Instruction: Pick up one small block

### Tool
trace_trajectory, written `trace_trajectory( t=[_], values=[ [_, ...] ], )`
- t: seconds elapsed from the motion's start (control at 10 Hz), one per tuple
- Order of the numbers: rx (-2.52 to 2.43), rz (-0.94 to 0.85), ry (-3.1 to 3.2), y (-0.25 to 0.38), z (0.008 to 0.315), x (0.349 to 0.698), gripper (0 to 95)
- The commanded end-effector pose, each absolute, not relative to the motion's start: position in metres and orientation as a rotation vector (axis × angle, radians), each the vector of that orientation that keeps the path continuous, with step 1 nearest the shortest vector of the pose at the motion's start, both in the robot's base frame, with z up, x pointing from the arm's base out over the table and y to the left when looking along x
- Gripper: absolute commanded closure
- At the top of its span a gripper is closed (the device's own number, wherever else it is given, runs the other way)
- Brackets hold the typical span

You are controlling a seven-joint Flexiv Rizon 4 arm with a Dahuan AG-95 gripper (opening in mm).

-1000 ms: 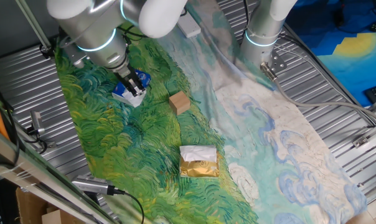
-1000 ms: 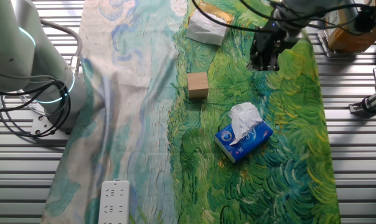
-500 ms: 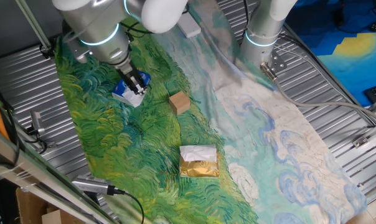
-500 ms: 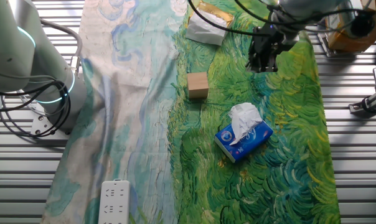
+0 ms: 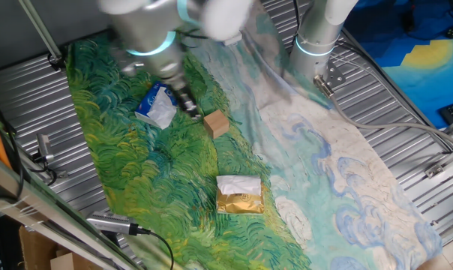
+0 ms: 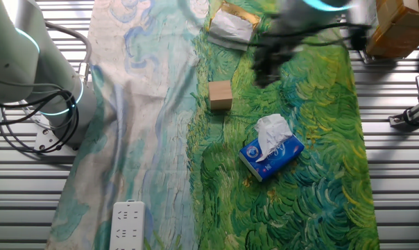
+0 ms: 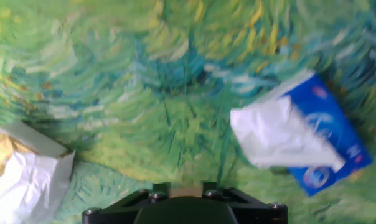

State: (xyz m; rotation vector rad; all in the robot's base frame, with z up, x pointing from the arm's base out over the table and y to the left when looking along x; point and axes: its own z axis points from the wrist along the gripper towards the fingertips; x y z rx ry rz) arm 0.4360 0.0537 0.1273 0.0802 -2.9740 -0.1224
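Your gripper (image 5: 187,105) hangs blurred over the green cloth (image 5: 129,172), just left of the small block (image 5: 216,124), not touching it. Can't tell finger gap, too smeared; nothing seen held. Block sits btwn the blue-and-white tissue packet (image 5: 156,106) & the gold-and-white packet (image 5: 239,194).

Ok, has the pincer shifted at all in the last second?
Yes. The pincer has swung off the blue tissue packet toward the small block, and is now just beside the block.

We see the painted cloth (image 5: 136,165) from above at opposite sides, while our hand view looks down close.
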Motion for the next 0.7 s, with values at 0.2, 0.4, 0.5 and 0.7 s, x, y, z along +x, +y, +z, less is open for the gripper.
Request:
trace_trajectory(
  t=[0.2, 0.4, 0.5, 0.7],
  values=[
    [0.096, -0.13, -3.007, 0.062, 0.1, 0.408, 38.0],
    [0.106, -0.122, -3.033, 0.062, 0.085, 0.406, 38.0],
    [0.104, -0.121, -3.041, 0.062, 0.081, 0.406, 38.0],
    [0.115, -0.121, -3.06, 0.063, 0.067, 0.405, 38.0]
  ],
)
